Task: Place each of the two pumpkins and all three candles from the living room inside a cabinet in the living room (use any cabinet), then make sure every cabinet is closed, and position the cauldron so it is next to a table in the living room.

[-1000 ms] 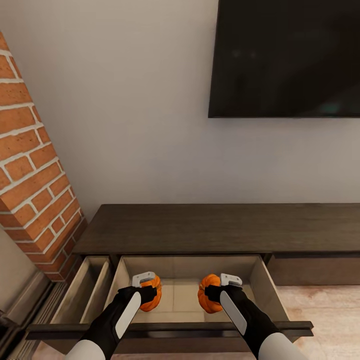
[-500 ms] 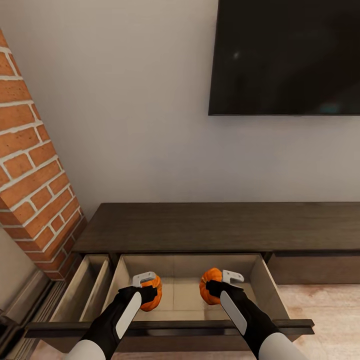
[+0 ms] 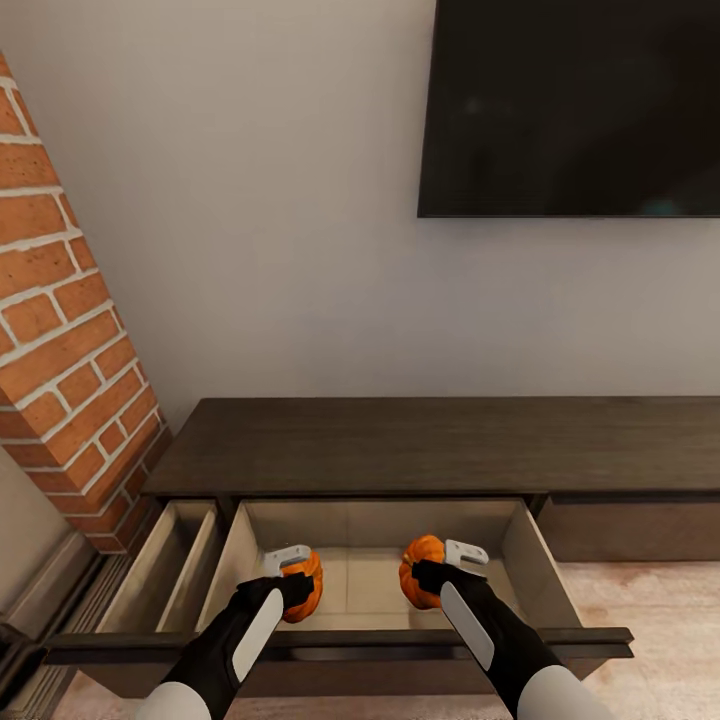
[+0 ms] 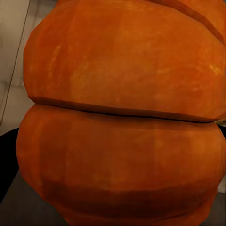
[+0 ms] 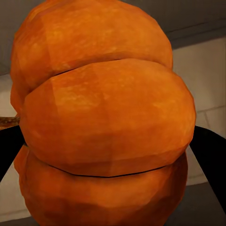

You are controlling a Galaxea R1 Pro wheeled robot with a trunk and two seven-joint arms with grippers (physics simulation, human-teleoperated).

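The cabinet (image 3: 440, 445) top is dark, matt, grained wood; its open drawer (image 3: 375, 560) is lined in pale smooth wood. Both pumpkins (image 3: 421, 570) (image 3: 304, 584) have matt, ribbed orange skin. Rough red brick (image 3: 60, 330) flanks the smooth painted wall (image 3: 280, 250).

pumpkins (image 3: 305, 585) orange | cabinet (image 3: 440, 450) dark brown | brick column (image 3: 60, 340) red

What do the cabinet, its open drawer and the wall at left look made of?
Cabinet: dark brown wood, matte, faint grain streaks. Open drawer: pale wood or laminate inside, smooth and flat-toned. Wall at left: red brick with light mortar lines, rough-looking.
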